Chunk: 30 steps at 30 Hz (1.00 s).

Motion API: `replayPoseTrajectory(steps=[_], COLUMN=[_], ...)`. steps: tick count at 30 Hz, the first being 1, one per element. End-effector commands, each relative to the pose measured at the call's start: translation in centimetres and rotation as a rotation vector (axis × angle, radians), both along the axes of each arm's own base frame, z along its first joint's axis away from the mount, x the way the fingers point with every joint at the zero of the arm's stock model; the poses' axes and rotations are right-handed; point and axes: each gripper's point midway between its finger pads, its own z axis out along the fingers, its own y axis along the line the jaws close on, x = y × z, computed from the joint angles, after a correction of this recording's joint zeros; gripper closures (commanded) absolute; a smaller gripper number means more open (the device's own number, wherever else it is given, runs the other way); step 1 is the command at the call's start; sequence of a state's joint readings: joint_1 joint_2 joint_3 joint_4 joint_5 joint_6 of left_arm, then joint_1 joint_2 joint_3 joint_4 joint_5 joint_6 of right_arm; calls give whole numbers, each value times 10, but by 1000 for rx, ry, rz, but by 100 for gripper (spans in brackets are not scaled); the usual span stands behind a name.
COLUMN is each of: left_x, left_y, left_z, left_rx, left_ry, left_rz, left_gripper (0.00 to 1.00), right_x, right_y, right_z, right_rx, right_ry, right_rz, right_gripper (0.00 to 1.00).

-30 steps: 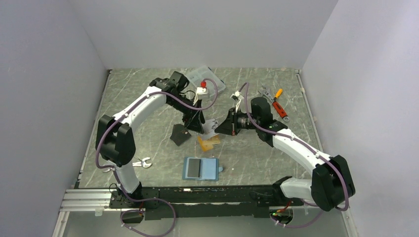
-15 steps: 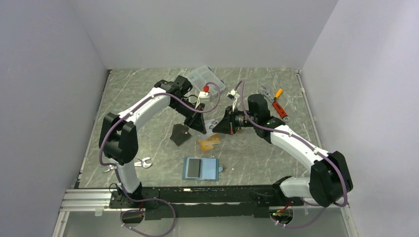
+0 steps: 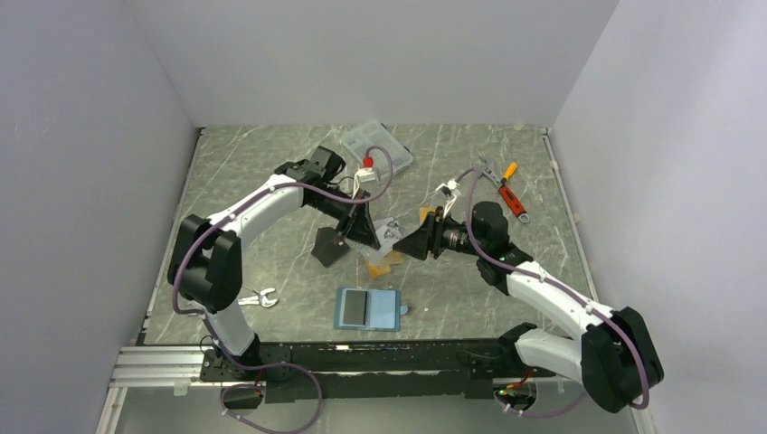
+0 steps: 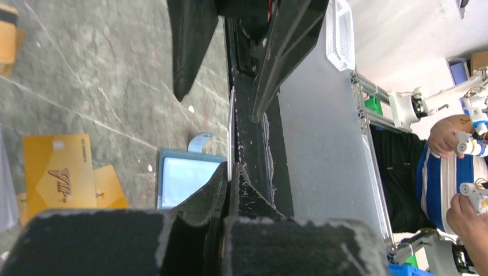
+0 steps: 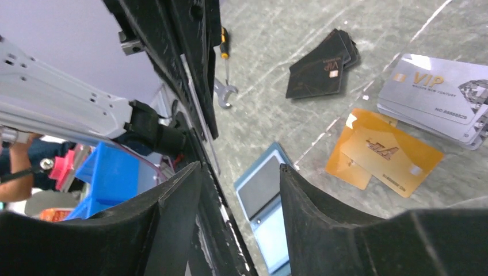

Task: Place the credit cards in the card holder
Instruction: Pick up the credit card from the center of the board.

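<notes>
The left gripper [image 4: 230, 172] is clamped shut on a thin card [image 4: 230, 126], seen edge-on between its fingers. The right gripper [image 5: 240, 168] faces it close by, jaws apart and empty. Past its fingertips the card holder [image 5: 262, 195] lies open on the table [image 5: 299, 46], with orange cards [image 5: 382, 152] and silver cards [image 5: 434, 92] off to the side.

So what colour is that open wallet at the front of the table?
The card holder is teal-blue, lighter blue inside; clearest in the top external view.
</notes>
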<state>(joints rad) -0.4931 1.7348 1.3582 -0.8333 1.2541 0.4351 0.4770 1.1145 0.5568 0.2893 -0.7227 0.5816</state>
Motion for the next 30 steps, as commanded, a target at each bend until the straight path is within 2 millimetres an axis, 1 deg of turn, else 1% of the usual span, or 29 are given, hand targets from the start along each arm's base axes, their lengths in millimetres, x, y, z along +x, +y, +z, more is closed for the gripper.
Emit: replayPoseTrajectory(steps=[1, 5, 10, 13, 19, 22, 27, 28, 30], left_x=[8, 11, 8, 6, 5, 4, -2, -3, -5], left_y=[-8, -11, -12, -12, -13, -12, -9, -8, -7], left_z=[47, 48, 51, 54, 59, 62, 64, 65, 67], left_rx=[-148, -147, -151, -163, -179, -190, -196, -198, -203], left_ry=[-12, 43, 103, 109, 115, 115, 106, 107, 104], left_rz=[16, 48, 44, 39, 31, 21, 3, -1, -6], left_gripper=[100, 100, 100, 100, 100, 100, 95, 94, 89], right_x=[2, 3, 14, 20, 23, 26, 37, 39, 41], right_y=[-2, -3, -1, 6, 26, 30, 28, 27, 27], right_z=[44, 49, 64, 69, 57, 49, 40, 39, 35], right_rx=[198, 252, 322, 353, 371, 365, 349, 340, 322], right_ry=[-92, -92, -101, -90, -23, 3, 38, 39, 48], right_rz=[-70, -98, -133, -118, -79, -84, -150, -158, -173], right_gripper=[44, 41, 40, 40, 42, 49, 72, 75, 79])
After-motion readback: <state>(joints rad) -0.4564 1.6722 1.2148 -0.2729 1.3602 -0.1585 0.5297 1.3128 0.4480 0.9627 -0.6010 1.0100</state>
